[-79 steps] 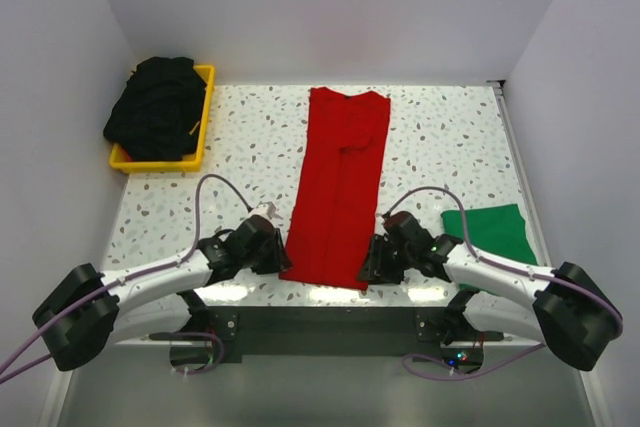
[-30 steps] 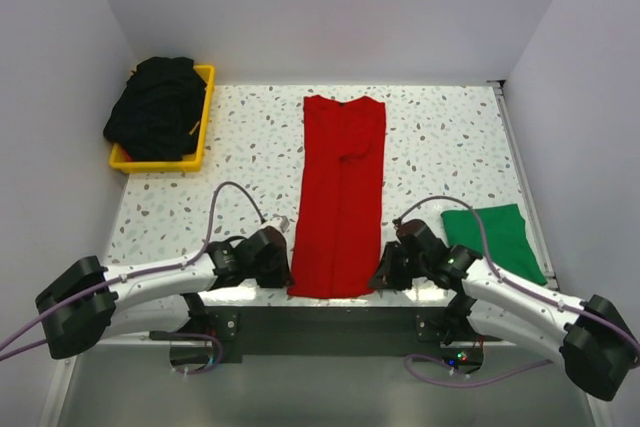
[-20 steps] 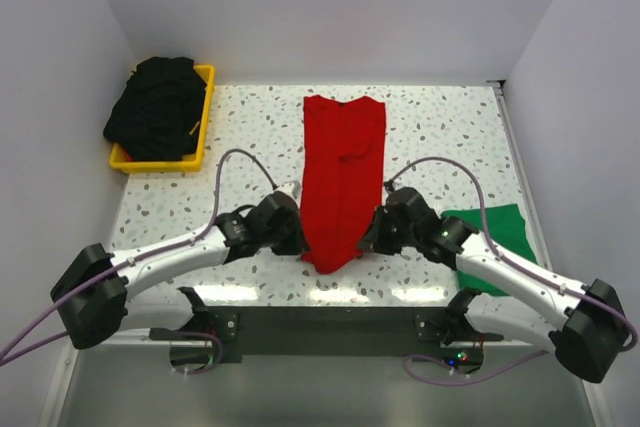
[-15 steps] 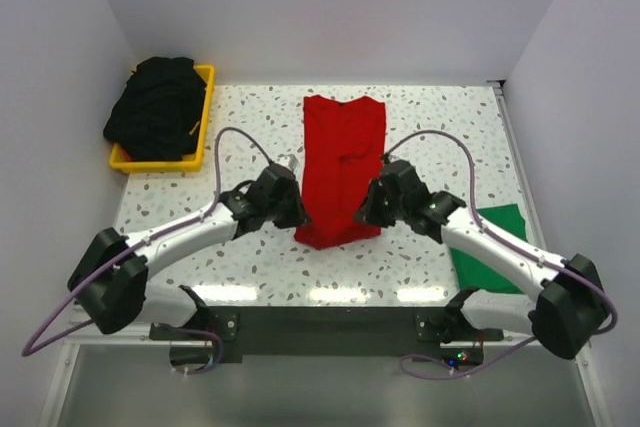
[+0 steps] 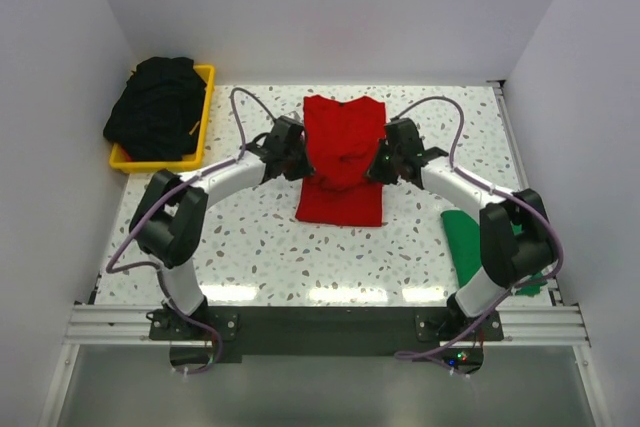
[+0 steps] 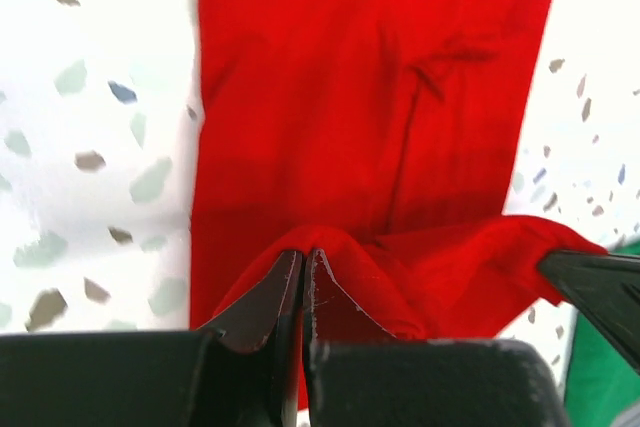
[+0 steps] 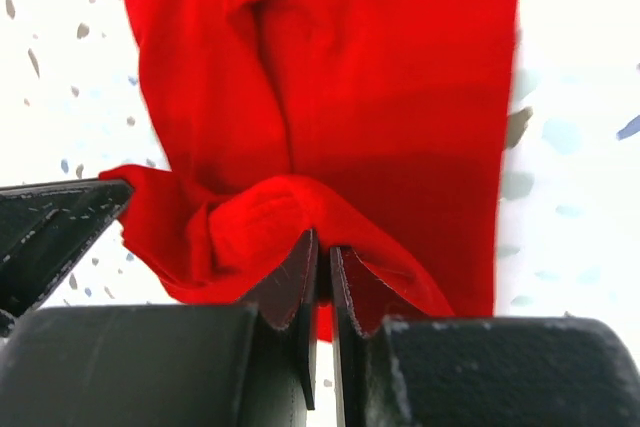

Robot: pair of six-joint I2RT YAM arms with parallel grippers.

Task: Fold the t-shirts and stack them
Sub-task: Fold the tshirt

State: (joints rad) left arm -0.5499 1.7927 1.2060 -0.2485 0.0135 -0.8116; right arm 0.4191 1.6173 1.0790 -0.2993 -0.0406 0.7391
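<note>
Top external shows the red t-shirt (image 5: 340, 147) narrow, near end doubled over.

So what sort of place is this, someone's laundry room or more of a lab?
Most likely a lab robot cell, not a home: plain white walls box in a speckled table, a left arm and right arm are bolted at its near edge, and a yellow bin holds black t-shirts for folding.

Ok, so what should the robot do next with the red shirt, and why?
Probably carry the red t-shirt's hem a bit farther toward its collar end, then lower it. The left gripper and right gripper are both shut on that lifted hem, which sits over the shirt's middle, short of the far edge.
</note>
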